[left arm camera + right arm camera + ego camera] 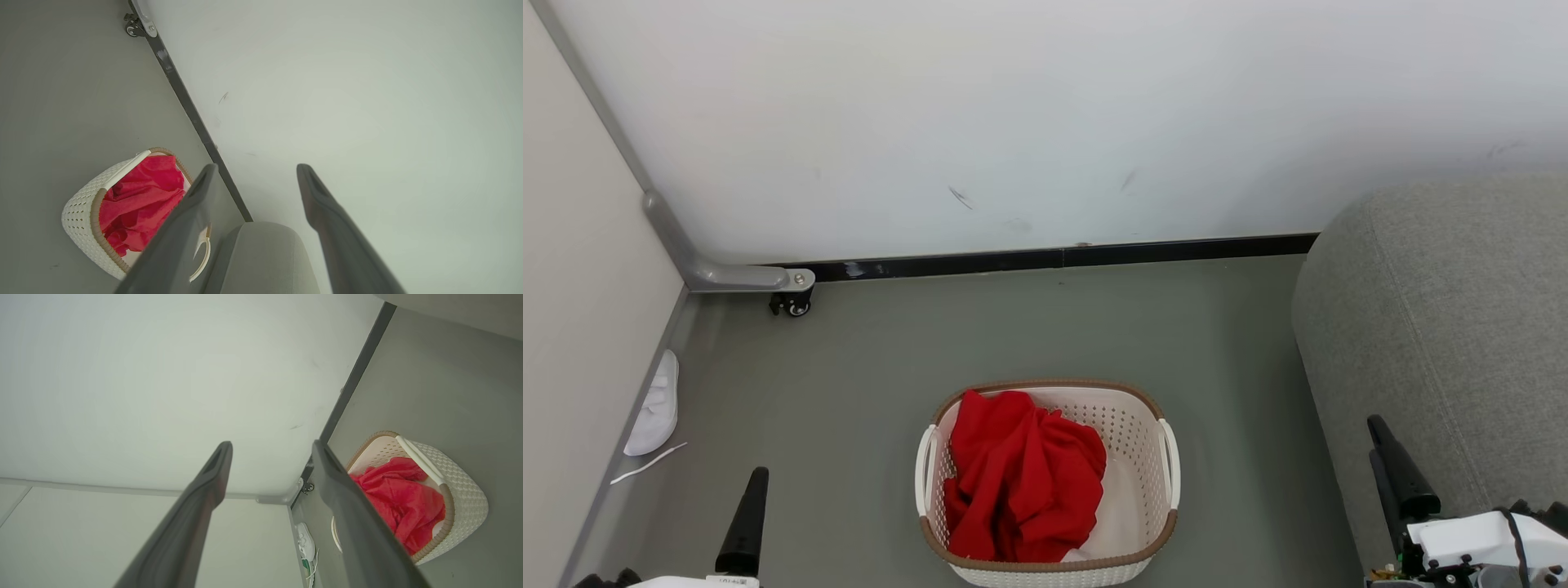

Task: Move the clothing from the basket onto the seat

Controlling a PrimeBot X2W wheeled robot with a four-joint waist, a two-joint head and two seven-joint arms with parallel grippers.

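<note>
Currently red clothing [1021,482] heaped in basket [1135,433] on floor [849,367]; seat [1445,327] at right; left gripper [256,167], right gripper [272,444] fingers spread, empty.

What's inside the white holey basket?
A bright red fabric garment lies in the cream perforated plastic basket, a white cloth piece beside it. Anything beneath the red fabric is covered.

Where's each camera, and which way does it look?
Head view: on the head, looking down at the basket of clothing, seat at right; dark fingers in both bottom corners.
Left wrist view: on that wrist, along the open left gripper toward the wall.
Right wrist view: on that wrist, along the open right gripper toward the wall.
All three share the basket.
</note>
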